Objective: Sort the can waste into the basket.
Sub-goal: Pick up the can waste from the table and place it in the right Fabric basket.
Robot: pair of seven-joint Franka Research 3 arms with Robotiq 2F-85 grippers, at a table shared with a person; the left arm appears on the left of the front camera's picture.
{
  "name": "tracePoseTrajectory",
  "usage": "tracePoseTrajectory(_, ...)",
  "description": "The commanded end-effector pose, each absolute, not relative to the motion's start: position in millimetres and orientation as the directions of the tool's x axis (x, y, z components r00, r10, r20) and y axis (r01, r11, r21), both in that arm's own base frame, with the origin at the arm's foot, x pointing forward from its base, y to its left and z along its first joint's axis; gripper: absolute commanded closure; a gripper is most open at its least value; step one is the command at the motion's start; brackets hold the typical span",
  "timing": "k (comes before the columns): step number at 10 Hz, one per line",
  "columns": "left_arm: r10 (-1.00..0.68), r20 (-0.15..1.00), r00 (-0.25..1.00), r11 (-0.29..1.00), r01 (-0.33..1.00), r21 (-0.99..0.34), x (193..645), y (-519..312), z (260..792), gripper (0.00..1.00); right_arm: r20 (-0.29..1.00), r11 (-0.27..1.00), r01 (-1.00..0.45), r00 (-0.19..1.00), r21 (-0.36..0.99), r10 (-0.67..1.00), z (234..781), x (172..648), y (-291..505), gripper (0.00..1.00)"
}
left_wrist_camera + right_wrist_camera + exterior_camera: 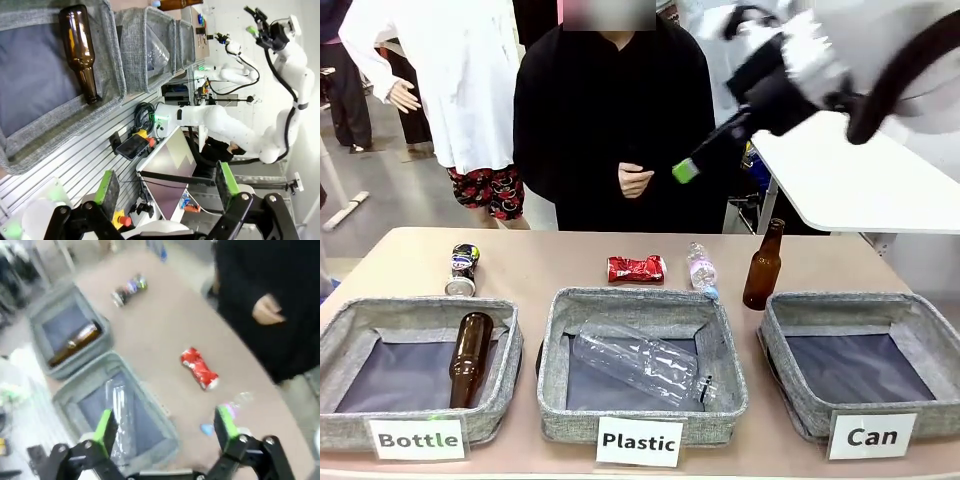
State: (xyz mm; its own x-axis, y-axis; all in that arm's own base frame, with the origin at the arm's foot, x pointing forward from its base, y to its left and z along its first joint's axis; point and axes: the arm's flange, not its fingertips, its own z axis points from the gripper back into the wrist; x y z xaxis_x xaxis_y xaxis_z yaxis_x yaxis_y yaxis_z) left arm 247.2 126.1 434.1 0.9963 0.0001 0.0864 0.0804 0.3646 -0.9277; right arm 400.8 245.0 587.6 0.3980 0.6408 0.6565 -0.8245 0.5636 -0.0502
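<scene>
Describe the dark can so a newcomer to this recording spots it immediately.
On the tan table, look just beyond the leftmost basket, labelled "Bottle". The dark can sits there, silver-ended with colourful print, unlike the shiny red can mid-table.

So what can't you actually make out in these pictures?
- Front view: print on the dark can is too small to read.
- Front view: the Can basket runs off the picture's right edge.
- Right wrist view: lettering on the red can is smeared by motion blur.
- Right wrist view: the small clear bottle lies partly behind a pad of the right gripper.
</scene>
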Motion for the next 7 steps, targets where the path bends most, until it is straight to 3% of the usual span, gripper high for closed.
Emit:
tracePoseTrajectory(1,-0.003,0.073,0.997,0.37,0.069,-0.926,242.4,125.5,434.9,0.0,0.513,0.493,-0.86,0.366,-0.133,0.777,584.2,434.4,279.5,0.0)
tracePoseTrajectory(3,-0.003,0.073,0.997,0.37,0.069,-0.926,242.4,125.5,434.9,0.0,0.432,0.268,-0.961,0.215,-0.064,0.876,562.4,458.8,307.3,0.0)
tracePoseTrajectory(5,-0.003,0.073,0.997,0.37,0.069,-0.926,242.4,125.5,434.9,0.0,0.433,0.126,-0.992,0.116,0.004,0.894,533.1,483.9,324.7,0.0)
tracePoseTrajectory(6,-0.003,0.073,0.997,0.37,0.069,-0.926,242.4,125.5,434.9,0.0,0.422,0.287,-0.955,0.228,-0.081,0.878,530.9,454.6,319.8,0.0)
tracePoseTrajectory(7,-0.003,0.073,0.997,0.37,0.069,-0.926,242.4,125.5,434.9,0.0,0.422,0.287,-0.955,0.228,-0.081,0.878,530.9,454.6,319.8,0.0)
